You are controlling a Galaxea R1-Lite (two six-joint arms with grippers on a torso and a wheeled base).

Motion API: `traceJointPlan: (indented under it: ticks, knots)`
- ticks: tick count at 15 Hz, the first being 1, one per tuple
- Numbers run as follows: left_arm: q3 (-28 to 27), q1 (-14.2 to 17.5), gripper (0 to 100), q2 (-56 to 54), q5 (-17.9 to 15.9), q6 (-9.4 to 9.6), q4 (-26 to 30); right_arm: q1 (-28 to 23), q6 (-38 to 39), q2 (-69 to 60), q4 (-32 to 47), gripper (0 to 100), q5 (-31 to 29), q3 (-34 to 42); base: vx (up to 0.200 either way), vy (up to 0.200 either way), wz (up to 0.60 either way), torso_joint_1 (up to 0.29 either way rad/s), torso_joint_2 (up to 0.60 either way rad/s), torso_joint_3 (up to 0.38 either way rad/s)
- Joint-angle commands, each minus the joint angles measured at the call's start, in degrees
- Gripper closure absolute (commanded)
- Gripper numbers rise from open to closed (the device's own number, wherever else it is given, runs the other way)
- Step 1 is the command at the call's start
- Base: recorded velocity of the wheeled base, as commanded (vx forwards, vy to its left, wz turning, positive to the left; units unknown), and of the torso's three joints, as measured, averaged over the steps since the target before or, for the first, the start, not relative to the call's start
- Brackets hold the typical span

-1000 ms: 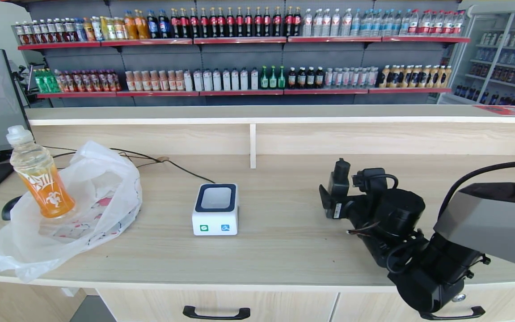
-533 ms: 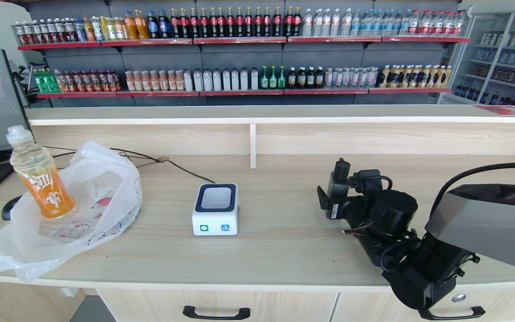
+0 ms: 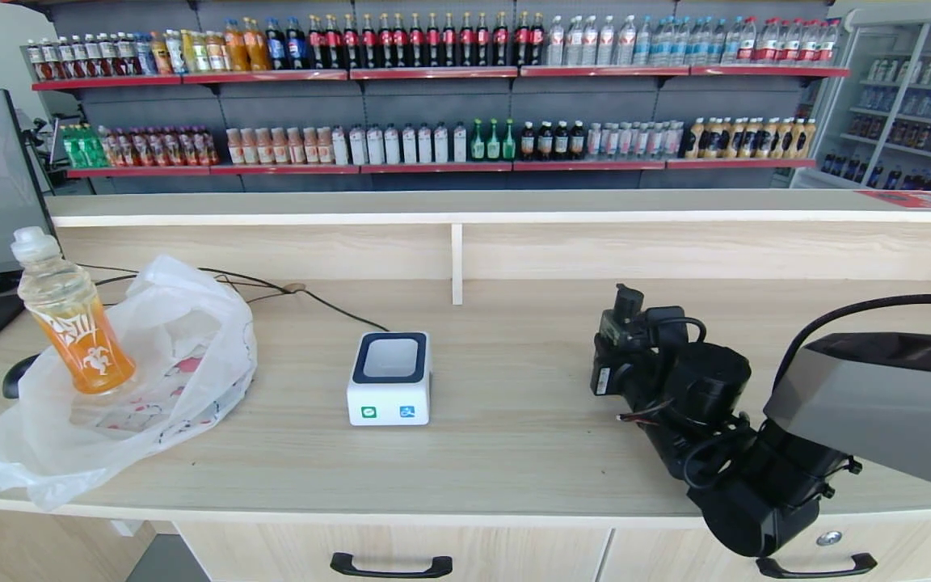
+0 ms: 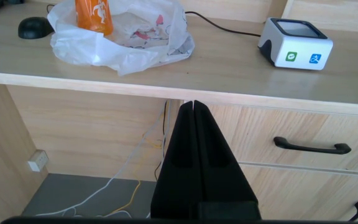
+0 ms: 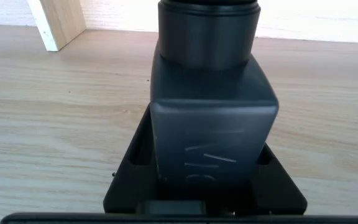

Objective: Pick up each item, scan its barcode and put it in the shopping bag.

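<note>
Our right gripper [image 3: 616, 346] clamps a dark grey bottle [image 5: 213, 134] at the barcode scanner's [image 3: 389, 378] three o'clock; our left gripper [image 4: 194, 112] is closed.

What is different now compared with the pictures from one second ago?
The right gripper closed on a dark bottle, and its arm shifted slightly toward the scanner. The orange drink bottle, shopping bag and scanner stayed put.

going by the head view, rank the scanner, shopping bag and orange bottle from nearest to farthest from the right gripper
From the right gripper, which holds a dark bottle:
1. scanner, in the middle, to the gripper's left.
2. shopping bag, farther left.
3. orange bottle, upright at the bag's far side, leftmost.
</note>
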Motion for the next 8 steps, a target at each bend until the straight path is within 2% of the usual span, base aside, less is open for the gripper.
traceJointPlan:
  ticks: [1, 8]
  knots:
    - [0.0, 0.0, 100, 0.0, 0.0, -0.01, 0.0, 0.0, 0.0, 0.0, -0.2, 100, 0.0, -0.7, 0.000, 0.000, 0.00, 0.000, 0.00, 0.000]
    - [0.0, 0.0, 100, 0.0, 0.0, -0.01, 0.0, 0.1, 0.0, -0.4, -0.2, 100, 0.0, -0.5, 0.000, 0.000, 0.00, 0.000, 0.00, 0.000]
